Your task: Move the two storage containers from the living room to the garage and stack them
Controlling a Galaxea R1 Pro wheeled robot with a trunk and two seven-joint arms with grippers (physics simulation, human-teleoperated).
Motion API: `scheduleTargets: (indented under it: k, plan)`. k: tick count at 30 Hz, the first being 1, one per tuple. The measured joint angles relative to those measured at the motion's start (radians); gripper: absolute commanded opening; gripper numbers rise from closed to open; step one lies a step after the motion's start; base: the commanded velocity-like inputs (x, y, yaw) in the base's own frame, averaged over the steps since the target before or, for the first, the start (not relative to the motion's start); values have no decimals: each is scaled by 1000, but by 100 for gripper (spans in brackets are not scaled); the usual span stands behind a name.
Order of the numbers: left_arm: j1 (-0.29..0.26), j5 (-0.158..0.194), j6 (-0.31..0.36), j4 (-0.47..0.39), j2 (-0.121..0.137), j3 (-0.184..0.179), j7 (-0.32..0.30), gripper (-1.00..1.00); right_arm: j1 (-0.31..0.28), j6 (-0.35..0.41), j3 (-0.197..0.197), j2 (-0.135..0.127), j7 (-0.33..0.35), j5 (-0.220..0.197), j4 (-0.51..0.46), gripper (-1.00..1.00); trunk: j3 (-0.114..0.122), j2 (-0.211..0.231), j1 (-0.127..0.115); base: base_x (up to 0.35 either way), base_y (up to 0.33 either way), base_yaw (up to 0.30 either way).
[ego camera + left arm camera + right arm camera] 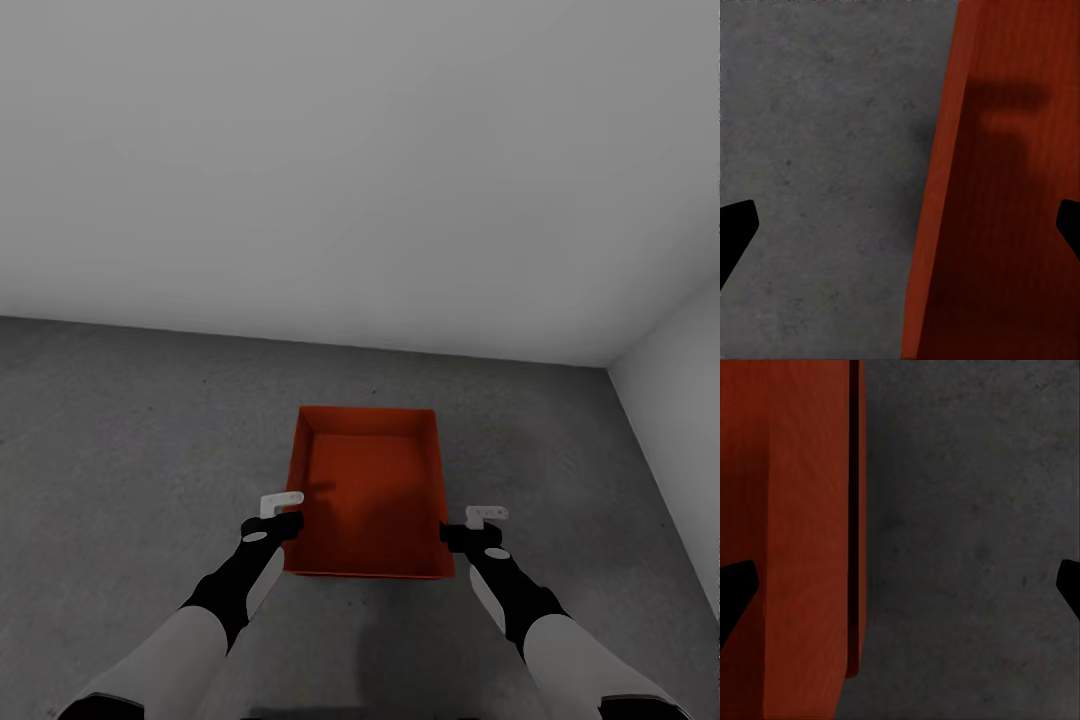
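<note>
One orange-red storage container [368, 500] sits open side up on the dark grey concrete floor [120, 450] of the garage, straight ahead of me. My left gripper [283, 512] hovers open over its left wall near the front corner. In the left wrist view the left gripper [900, 232] has its dark fingertips spread to either side of the container's [1005, 187] wall. My right gripper [478, 525] is open at the right front corner. The right wrist view has the right gripper [900, 592] straddling the container's [787, 510] outer wall, where a thin dark slit runs along the wall.
A plain pale grey wall [350, 180] stands behind the container. A second grey wall [680, 400] closes the right side, forming a corner at the back right. Concrete floor [967, 510] stretches to the left and around the container.
</note>
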Motion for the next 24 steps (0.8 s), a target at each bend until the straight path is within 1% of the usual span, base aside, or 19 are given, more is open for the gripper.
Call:
scheduleTargets:
  k: [24]
  plan:
    - [0,0,-2,-1,1,0,0,100,0,-1,0,0,0,0,-11,100,75,168,-92,0,0,0]
